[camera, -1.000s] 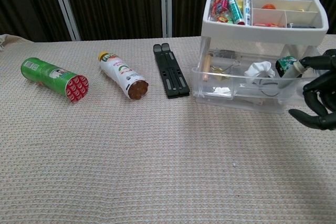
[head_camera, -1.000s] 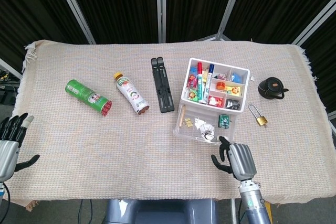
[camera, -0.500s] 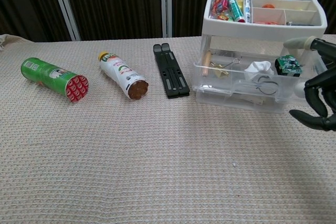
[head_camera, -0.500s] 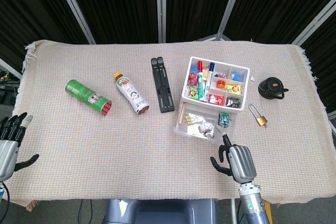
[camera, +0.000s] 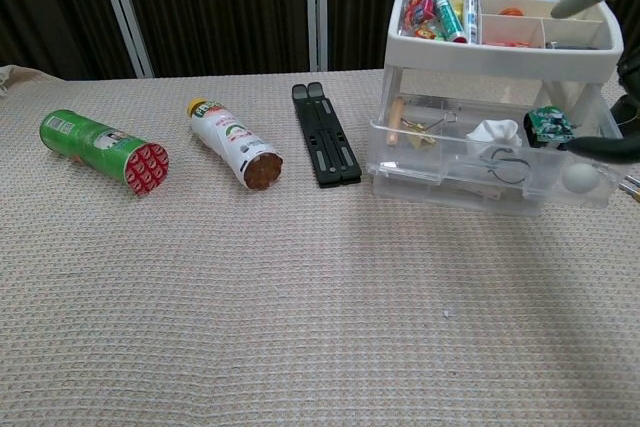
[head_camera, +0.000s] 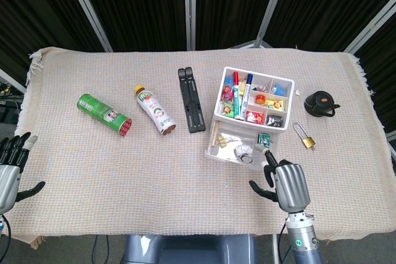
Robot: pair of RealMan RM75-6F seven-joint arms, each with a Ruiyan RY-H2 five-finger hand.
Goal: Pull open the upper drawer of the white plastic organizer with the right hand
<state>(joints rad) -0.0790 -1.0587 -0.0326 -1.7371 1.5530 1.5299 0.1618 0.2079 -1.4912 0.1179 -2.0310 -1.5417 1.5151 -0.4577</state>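
The right hand [head_camera: 286, 185] stood at the near table edge, fingers spread, holding nothing and close to the drawer. Directly ahead of it, just beyond the fingertips, lay the upper drawer [head_camera: 238, 146] of the white plastic organizer [head_camera: 253, 100], already drawn partly out toward the hand. Its long axis ran crosswise to the hand's line of pull. The left hand [head_camera: 9, 171], open and empty, hung far off to the side, much the farther of the two.
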